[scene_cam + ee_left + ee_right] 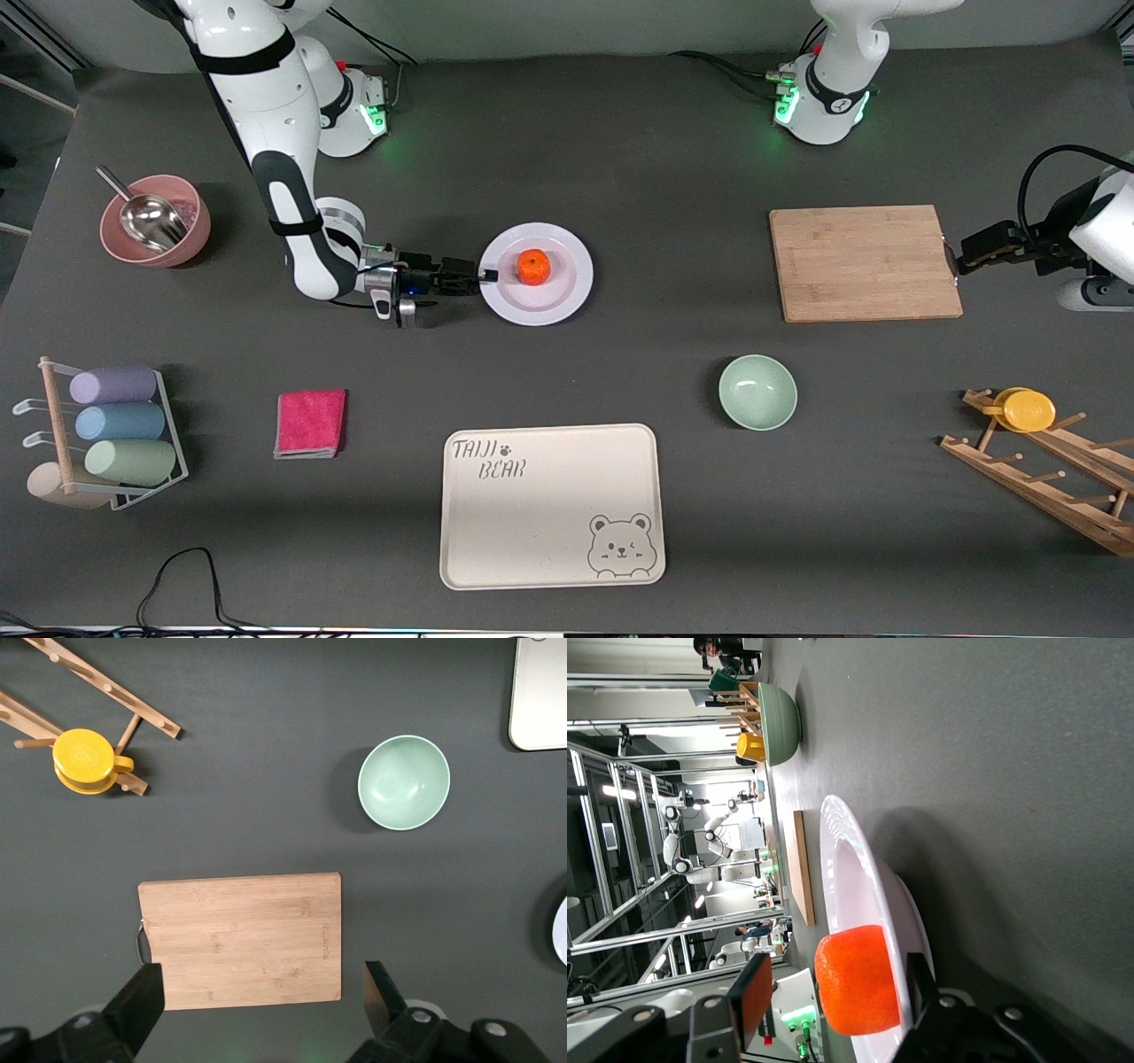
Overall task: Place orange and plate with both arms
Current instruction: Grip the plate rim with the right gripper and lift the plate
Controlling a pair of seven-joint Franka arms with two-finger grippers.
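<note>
Pretty even overhead light on my dark grey counter (620, 372), everything sharp, with only soft short shadows beside the pale-green bowl (757, 392) and pink bowl (156, 221). Slight glare on the glossy white plate (843, 843); green base LEDs glow.

Open counter (673, 354) surrounds the plate (558, 297) toward the cutting board (864, 263) (only the right pincer (485, 276) crowds its rim).

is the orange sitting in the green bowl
No, the orange sits on the white plate, while the green bowl nearer the front camera holds nothing.
</note>
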